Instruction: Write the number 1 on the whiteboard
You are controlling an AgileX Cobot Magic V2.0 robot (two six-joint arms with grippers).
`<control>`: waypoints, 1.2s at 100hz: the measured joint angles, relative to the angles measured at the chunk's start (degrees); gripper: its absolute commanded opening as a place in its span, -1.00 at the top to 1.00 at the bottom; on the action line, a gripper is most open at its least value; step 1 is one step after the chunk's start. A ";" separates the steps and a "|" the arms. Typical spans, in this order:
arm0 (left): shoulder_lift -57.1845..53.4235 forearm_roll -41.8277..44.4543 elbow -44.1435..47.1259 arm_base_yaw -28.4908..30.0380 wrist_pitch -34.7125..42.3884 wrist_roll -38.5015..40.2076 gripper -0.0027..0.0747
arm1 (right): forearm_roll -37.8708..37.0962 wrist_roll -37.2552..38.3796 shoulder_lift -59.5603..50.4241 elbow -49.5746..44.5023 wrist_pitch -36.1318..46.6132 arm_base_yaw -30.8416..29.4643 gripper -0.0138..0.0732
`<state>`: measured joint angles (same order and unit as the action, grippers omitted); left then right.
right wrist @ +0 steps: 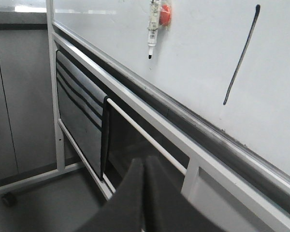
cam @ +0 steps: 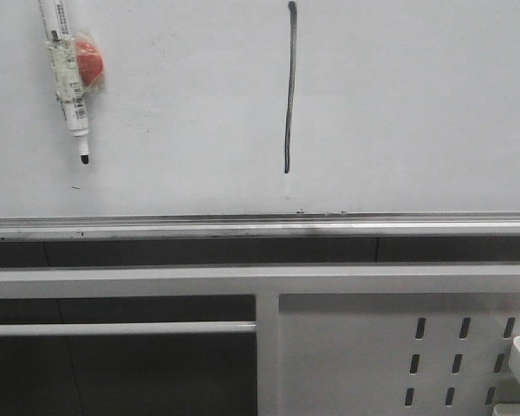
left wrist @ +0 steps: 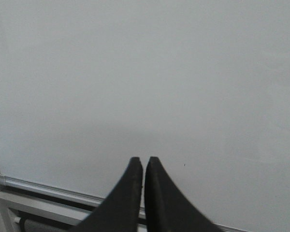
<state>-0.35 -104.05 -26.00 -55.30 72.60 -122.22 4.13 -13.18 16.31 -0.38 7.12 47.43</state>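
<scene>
Front view, left to right. A white-barrelled marker pen (cam: pixel 69 78) with a black tip hangs tip-down against the large glossy grey-white whiteboard (cam: pixel 416 104), at its upper left. An orange-red round piece (cam: pixel 89 62) is taped to the barrel under clear wrap. A tiny dark speck sits just below the pen tip.

Near the board's centre: the number 1 (cam: pixel 289 87), a single thin black stroke, near-vertical and slightly wavy, running from the top of the view down to the lower part of the board. Well apart from the pen.

Under the board, a silver metal rail (cam: pixel 260 227) spans its full width. Lower right: a white metal panel with slotted holes (cam: pixel 399 355).

Left gripper (left wrist: pixel 143 162): black fingers pressed together, nothing between them, facing bare board surface above the rail.

Right gripper (right wrist: pixel 145 162): black fingers likewise closed together and empty, low beside the white board frame (right wrist: pixel 135 104). This view also shows the pen (right wrist: pixel 153 29) and the stroke (right wrist: pixel 241 53) on the board.
</scene>
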 measured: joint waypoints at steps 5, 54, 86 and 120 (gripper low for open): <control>0.00 0.00 0.00 0.16 -0.52 0.85 0.98 | 0.00 0.00 0.00 0.00 0.00 0.00 0.84; 0.00 -1.89 3.34 41.93 -55.54 10.60 0.98 | 0.00 0.00 0.00 0.00 0.00 0.00 0.84; 0.00 61.14 6.22 56.48 -87.05 83.61 0.98 | 0.00 0.00 0.00 0.00 0.00 0.00 0.84; 0.00 99.39 19.29 56.97 -95.74 121.04 0.98 | 0.00 0.00 0.00 0.00 0.00 0.00 0.84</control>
<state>-0.35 -4.66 -6.71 1.67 -23.13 -1.17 4.13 -13.18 16.31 -0.38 7.12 47.43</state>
